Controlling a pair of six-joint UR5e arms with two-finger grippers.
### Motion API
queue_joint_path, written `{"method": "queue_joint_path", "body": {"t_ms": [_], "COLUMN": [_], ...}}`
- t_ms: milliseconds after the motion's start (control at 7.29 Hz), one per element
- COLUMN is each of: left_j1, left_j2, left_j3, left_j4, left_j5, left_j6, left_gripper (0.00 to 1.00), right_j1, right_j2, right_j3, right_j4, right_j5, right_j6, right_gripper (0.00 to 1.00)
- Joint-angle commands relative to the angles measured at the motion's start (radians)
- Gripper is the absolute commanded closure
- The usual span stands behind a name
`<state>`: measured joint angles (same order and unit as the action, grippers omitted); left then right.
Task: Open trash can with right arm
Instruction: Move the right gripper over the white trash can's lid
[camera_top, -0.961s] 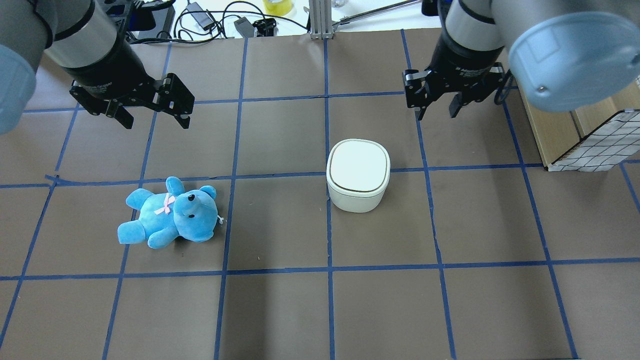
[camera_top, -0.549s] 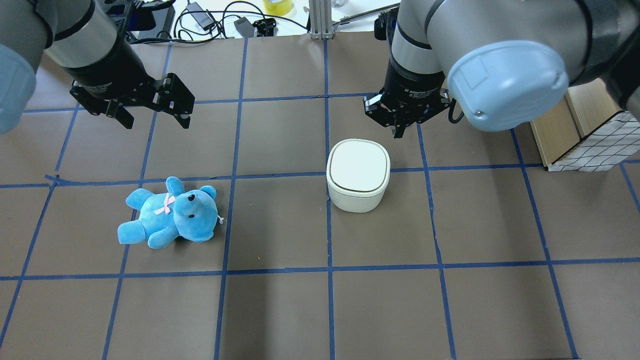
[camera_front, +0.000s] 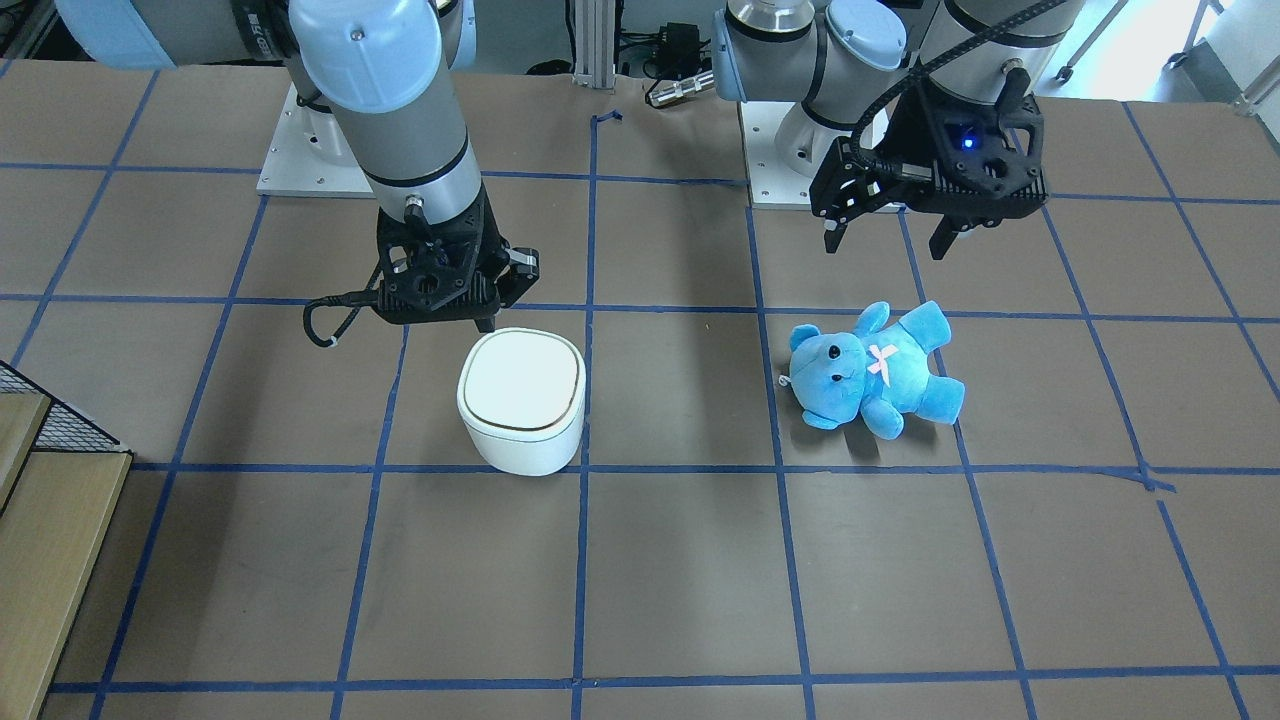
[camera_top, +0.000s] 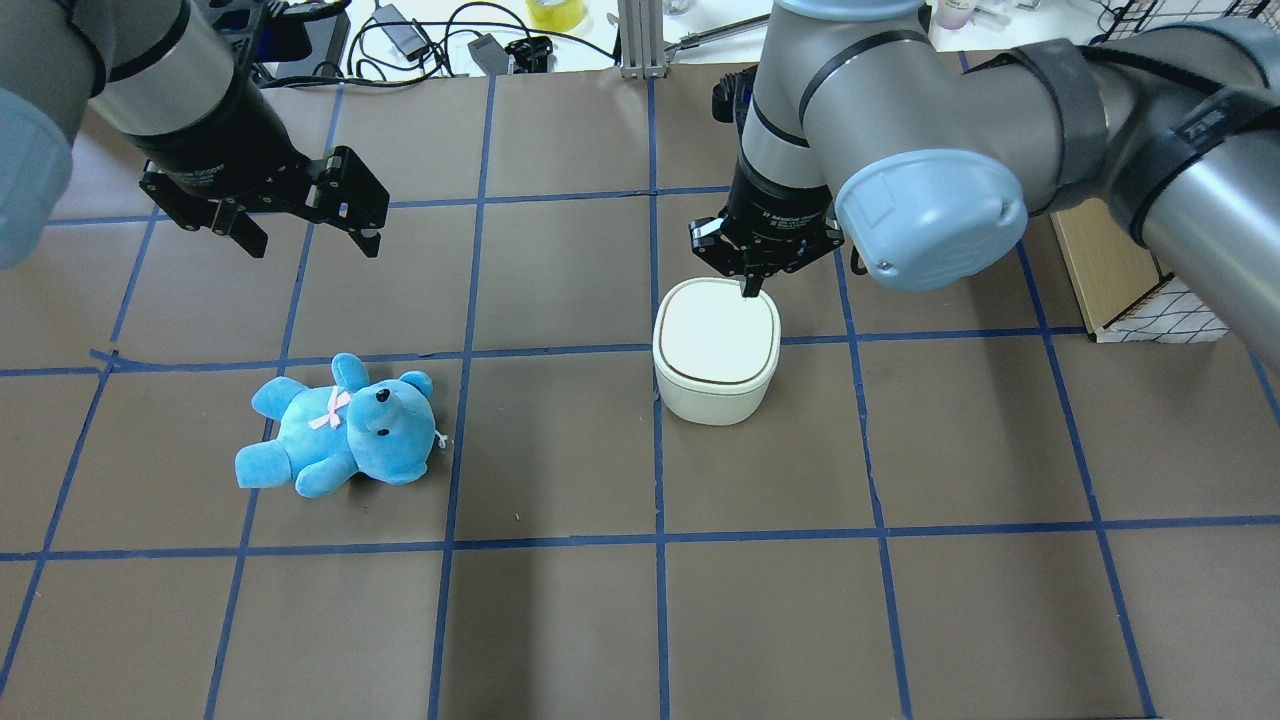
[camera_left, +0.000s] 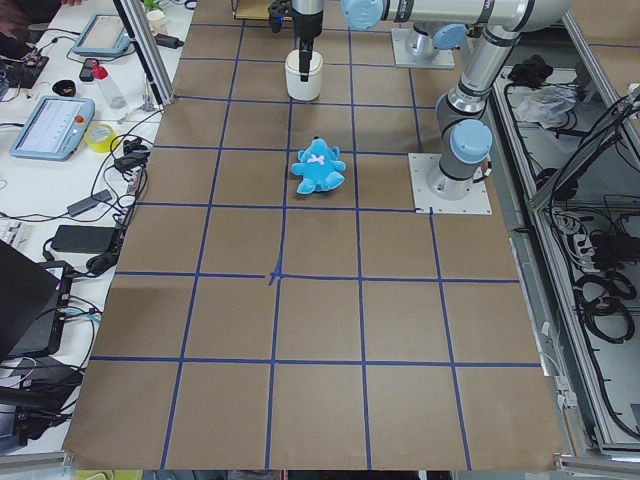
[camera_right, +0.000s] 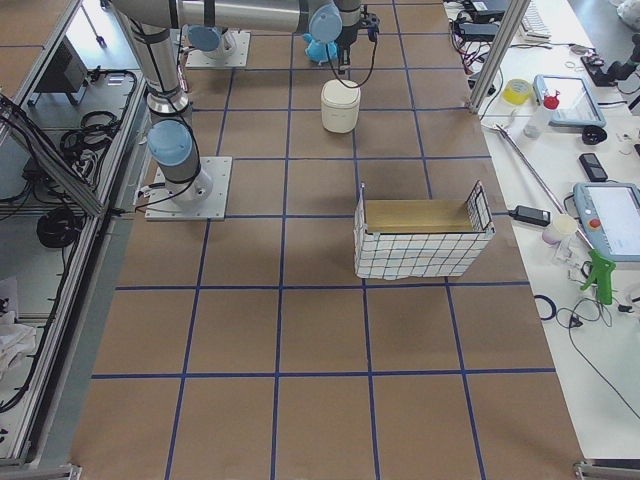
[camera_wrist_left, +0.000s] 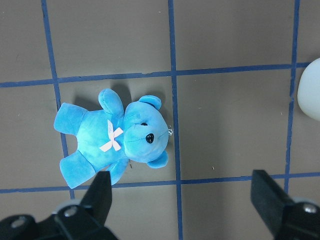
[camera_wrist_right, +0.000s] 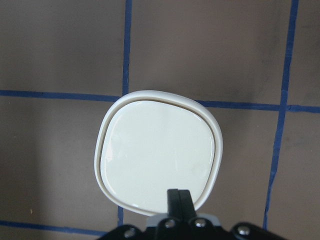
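Note:
The white trash can (camera_top: 716, 350) stands mid-table with its flat lid closed; it also shows in the front view (camera_front: 521, 400) and the right wrist view (camera_wrist_right: 159, 150). My right gripper (camera_top: 749, 288) is shut, its fingertips (camera_wrist_right: 178, 197) together and pointing down just over the lid's far edge. In the front view the right gripper (camera_front: 487, 322) sits right behind the can. My left gripper (camera_top: 305, 238) is open and empty, hovering above and beyond the blue teddy bear (camera_top: 340, 426).
The blue teddy bear (camera_front: 873, 370) lies on its back to the left of the can. A wire-sided wooden box (camera_top: 1170, 270) stands to the right of the can, near the far table edge. Cables and tools lie beyond the far edge.
My right arm has swung left and down, from the far right to the can's far edge, and its fingers have closed. The left arm and the bear have not moved.

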<state>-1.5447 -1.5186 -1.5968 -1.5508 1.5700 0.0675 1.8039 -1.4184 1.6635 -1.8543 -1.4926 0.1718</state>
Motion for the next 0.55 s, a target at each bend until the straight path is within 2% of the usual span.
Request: {"method": "queue_joint_path", "body": {"t_ms": [0, 412], "left_j1": [0.000, 0.000], "left_j2": [0.000, 0.000], "left_j3": [0.000, 0.000], "left_j4": [0.000, 0.000], "left_j5": [0.001, 0.001], "left_j6": [0.000, 0.000], "left_gripper": [0.00, 0.00], "right_j1": [0.000, 0.000], "right_j2": [0.042, 0.076], "right_j3": [0.047, 0.051], "right_j4": [-0.113, -0.129], "right_j5": [-0.018, -0.006], "right_j6": [0.008, 0.009], "right_gripper": [1.00, 1.00]}}
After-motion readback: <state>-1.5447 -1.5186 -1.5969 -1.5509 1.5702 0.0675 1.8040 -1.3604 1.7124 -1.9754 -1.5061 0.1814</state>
